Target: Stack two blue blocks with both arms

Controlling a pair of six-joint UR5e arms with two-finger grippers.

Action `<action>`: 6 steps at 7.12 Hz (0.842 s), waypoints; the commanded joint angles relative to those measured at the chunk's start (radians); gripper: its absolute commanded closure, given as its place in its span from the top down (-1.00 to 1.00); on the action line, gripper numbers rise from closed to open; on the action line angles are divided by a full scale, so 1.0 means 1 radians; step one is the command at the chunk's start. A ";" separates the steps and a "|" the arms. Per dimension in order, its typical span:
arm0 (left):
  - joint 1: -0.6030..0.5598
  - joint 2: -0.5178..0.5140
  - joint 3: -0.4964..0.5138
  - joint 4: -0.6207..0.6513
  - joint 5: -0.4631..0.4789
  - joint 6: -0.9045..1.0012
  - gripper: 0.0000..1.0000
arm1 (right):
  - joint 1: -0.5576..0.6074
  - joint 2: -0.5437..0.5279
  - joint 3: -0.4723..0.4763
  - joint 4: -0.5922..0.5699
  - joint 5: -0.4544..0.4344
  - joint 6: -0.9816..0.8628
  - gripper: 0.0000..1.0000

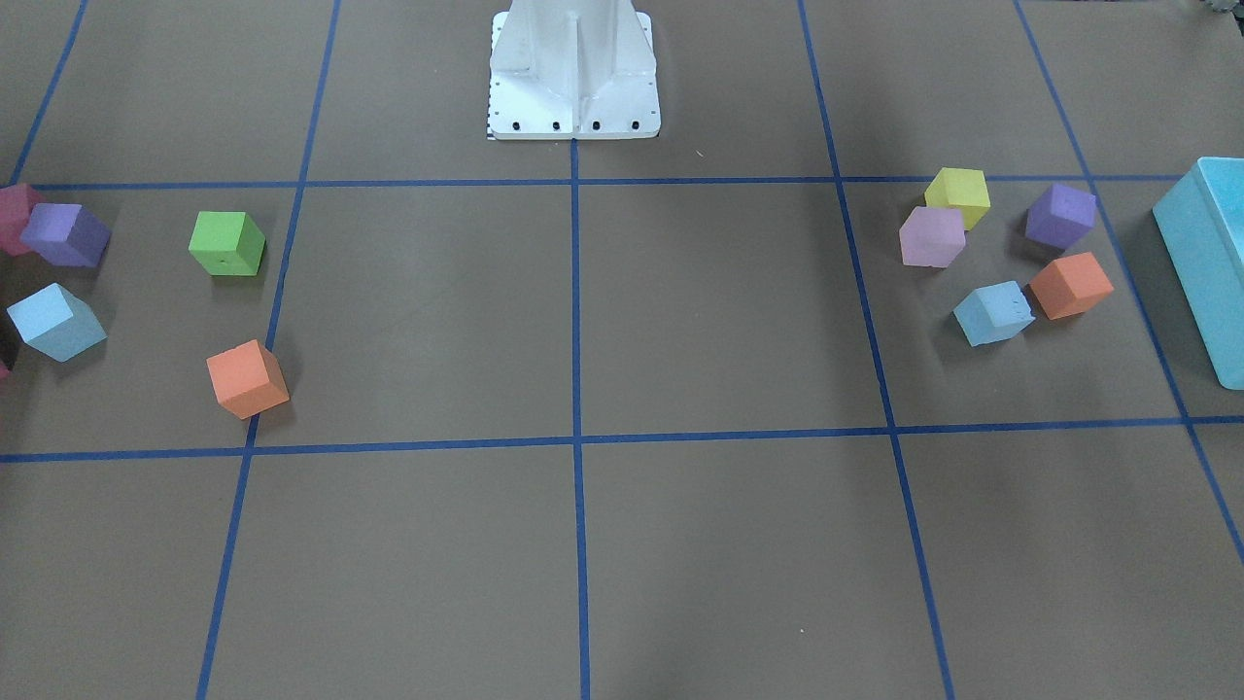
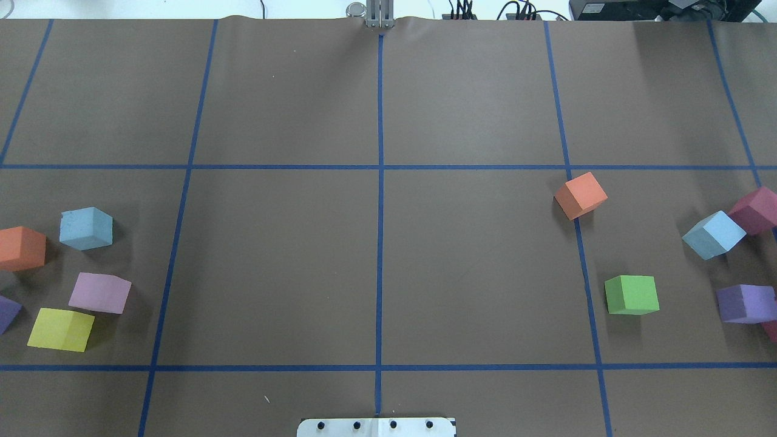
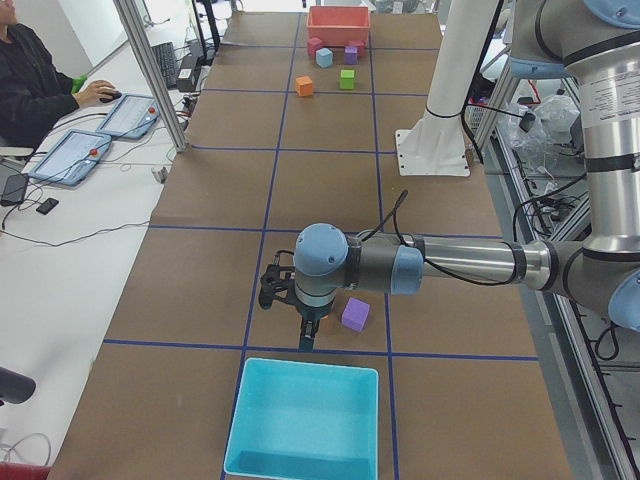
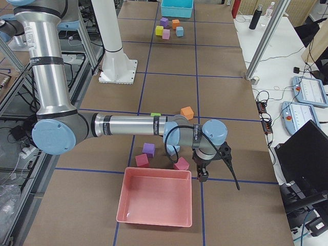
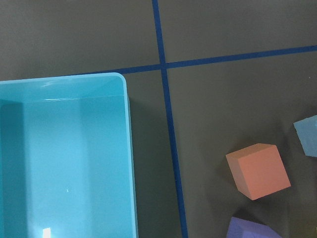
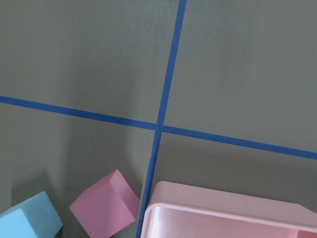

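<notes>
Brown paper-covered tabletop (image 2: pixel 473 91), taped into a blue grid, carries every item. Grey-and-silver jointed left arm (image 3: pixel 450 262) reaches low over the tabletop's left end. The matching right arm (image 4: pixel 133 124) does the same at the opposite end. By judgement, each is posted over its own group of cubes so that each arm can take one block. Large open turquoise plastic box (image 3: pixel 300 420) stands at the left end and a pink plastic tray (image 4: pixel 154 197) at the right. Neither appears to serve the stacking. Left end effector (image 3: pixel 306 340) points down near the box's corner, and right end effector (image 4: pixel 202 176) points down at the tray's corner. Whether either is open or closed cannot be told. First pale sky-blue foam cube (image 2: pixel 86 228) rests on the tabletop at the robot's left, just beside an orange foam cube (image 2: pixel 21 247) and near a lilac foam cube (image 2: pixel 100 292). Second pale sky-blue foam cube (image 2: pixel 714 234) rests at the robot's right, against a maroon foam cube (image 2: pixel 756 209). The two are well apart and unstacked, so the task is judged barely begun. Crowding neighbours may hamper either grasp.
</notes>
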 commanded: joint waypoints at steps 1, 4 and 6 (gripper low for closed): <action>0.001 0.000 0.000 0.000 0.000 0.000 0.96 | -0.003 0.001 0.000 0.001 0.001 -0.001 1.00; 0.000 0.000 -0.001 0.000 0.000 0.000 0.96 | -0.003 0.001 0.012 0.001 0.008 0.002 1.00; 0.000 0.000 -0.001 0.000 0.000 0.000 0.96 | -0.047 -0.012 0.070 0.001 0.066 -0.003 1.00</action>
